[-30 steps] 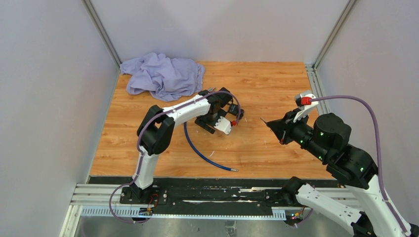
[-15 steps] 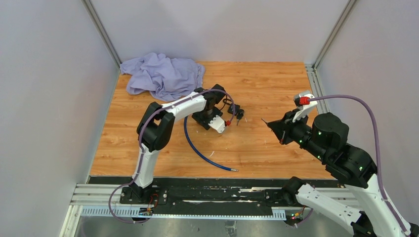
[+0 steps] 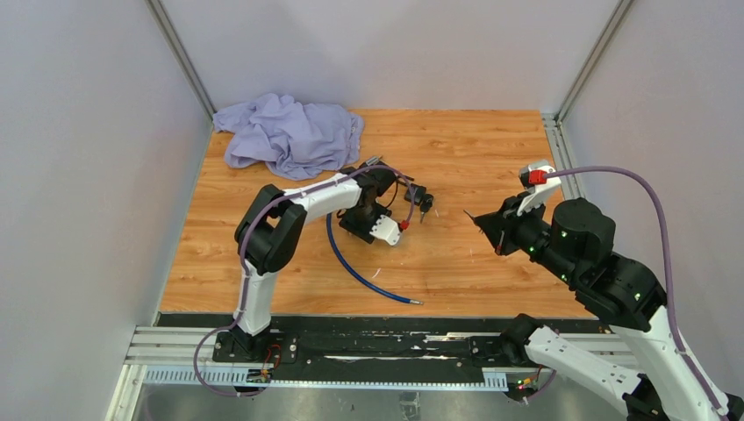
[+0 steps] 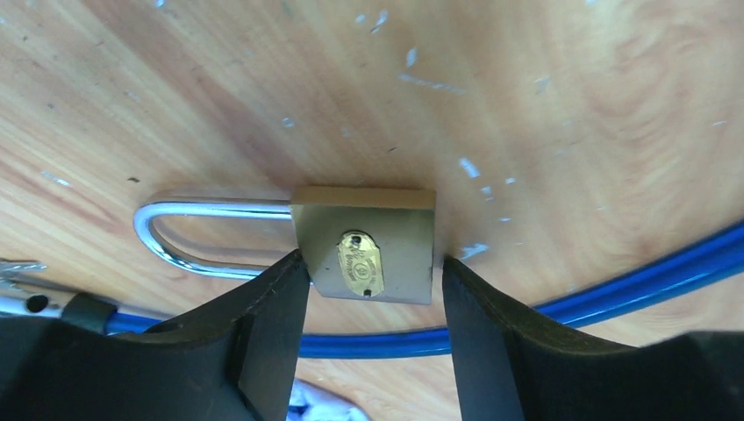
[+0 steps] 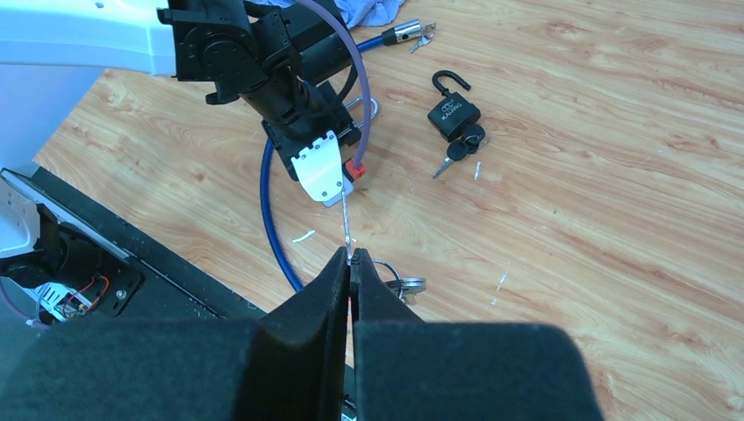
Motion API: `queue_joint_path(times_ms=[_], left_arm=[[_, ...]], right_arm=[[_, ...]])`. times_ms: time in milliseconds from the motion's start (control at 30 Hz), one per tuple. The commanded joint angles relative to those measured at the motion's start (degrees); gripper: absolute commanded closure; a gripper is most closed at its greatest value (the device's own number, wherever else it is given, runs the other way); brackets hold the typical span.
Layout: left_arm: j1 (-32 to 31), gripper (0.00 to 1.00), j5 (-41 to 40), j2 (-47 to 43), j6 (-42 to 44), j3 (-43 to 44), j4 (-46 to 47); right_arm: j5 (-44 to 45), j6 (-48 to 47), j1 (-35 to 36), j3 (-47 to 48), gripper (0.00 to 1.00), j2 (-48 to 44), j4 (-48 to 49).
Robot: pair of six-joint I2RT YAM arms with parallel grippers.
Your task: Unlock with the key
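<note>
A brass padlock (image 4: 364, 241) with a silver shackle (image 4: 189, 210) lies flat on the wood, keyhole face up. My left gripper (image 4: 368, 282) is low over it and open, jaws on either side of the body. The left fingertip (image 4: 281, 289) touches its edge and the right one stands just clear. In the top view this gripper (image 3: 364, 215) hides the padlock. My right gripper (image 5: 349, 259) hovers to the right (image 3: 471, 217), shut on a key (image 5: 346, 215). The key's blade sticks out past the tips, and a ring with another key (image 5: 399, 282) hangs beside them.
A black padlock (image 3: 419, 198) with its shackle open and keys in it lies just right of the left gripper. A blue cable (image 3: 351, 263) curves from under that gripper toward the near edge. A crumpled purple cloth (image 3: 289, 132) sits at the back left.
My left gripper has shifted slightly toward the near edge. Its jaws have narrowed around the brass padlock. The right arm has barely moved.
</note>
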Motion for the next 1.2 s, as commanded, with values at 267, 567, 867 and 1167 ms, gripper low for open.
queue_joint_path(times_ms=[267, 567, 867, 1167], left_arm=[[-0.9, 0.36, 12.2, -1.5, -21.5, 4.2, -12.1], [-1.0, 0.3, 7.3, -3.1, -19.6, -0.9, -7.2], [-2.1, 0.38, 0.4, -2.9, -28.5, -3.2, 3.2], [-0.2, 0.42, 10.7, -0.1, -54.3, 5.1, -2.8]], right_arm=[[0.6, 0.7, -0.7, 0.6, 0.99, -0.3, 0.1], [0.6, 1.3, -0.7, 0.7, 0.99, -1.1, 0.1], [0.8, 1.5, -0.7, 0.2, 0.99, -1.1, 0.1], [1.3, 0.6, -0.7, 0.2, 0.99, 0.0, 0.1]])
